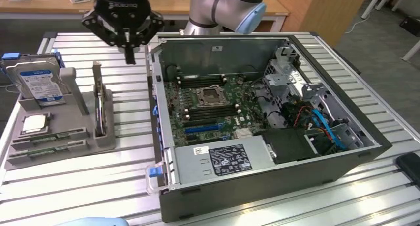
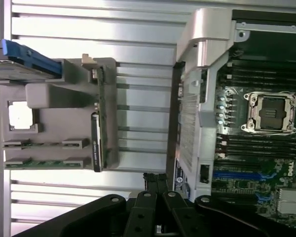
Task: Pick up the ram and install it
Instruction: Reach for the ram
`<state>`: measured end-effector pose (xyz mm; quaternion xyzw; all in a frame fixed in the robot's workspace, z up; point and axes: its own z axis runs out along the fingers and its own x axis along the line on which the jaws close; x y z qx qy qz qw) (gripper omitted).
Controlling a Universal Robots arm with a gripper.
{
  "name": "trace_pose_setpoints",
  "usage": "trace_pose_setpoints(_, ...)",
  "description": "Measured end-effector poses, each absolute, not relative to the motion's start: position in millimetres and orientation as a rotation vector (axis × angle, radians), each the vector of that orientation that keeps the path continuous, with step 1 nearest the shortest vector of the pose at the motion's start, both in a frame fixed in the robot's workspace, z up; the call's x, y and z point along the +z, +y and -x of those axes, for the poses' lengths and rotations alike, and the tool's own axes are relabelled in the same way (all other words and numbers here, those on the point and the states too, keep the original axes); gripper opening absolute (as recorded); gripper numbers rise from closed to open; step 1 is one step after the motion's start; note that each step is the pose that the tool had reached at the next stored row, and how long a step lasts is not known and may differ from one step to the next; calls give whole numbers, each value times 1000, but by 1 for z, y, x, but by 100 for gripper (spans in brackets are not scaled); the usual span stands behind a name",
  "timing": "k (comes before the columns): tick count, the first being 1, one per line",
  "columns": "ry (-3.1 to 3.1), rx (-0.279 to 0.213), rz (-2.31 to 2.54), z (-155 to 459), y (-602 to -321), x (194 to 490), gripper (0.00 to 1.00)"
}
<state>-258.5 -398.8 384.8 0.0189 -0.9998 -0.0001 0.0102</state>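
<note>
A grey holder [image 1: 78, 142] sits on the table at the exterior view's left. An expansion card stands on edge along the holder's side nearest the computer. Two green ram sticks [image 1: 49, 137] [image 2: 39, 144] lie in the holder's front slots. My black gripper [image 1: 131, 58] [image 2: 155, 180] hangs above the table between the holder's far end and the open computer case [image 1: 164, 137]. Its fingers are shut together with nothing between them. The motherboard's memory slots [image 1: 196, 81] [image 2: 266, 71] lie beside the processor socket [image 1: 210, 95].
The holder also carries a blue-labelled hard drive [image 1: 39, 83] [image 2: 24, 61] and a silver square processor chip [image 1: 34, 124] [image 2: 20, 116]. The case's raised wall [image 2: 187, 123] stands close to my gripper. A silver-grey power supply [image 1: 226, 159] and cables [image 1: 315, 123] fill the case's near end.
</note>
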Motion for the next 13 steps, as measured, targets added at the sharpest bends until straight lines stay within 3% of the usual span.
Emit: trace_pose_setpoints(13, -3121, 0, -65, 314, -399, 383, 10)
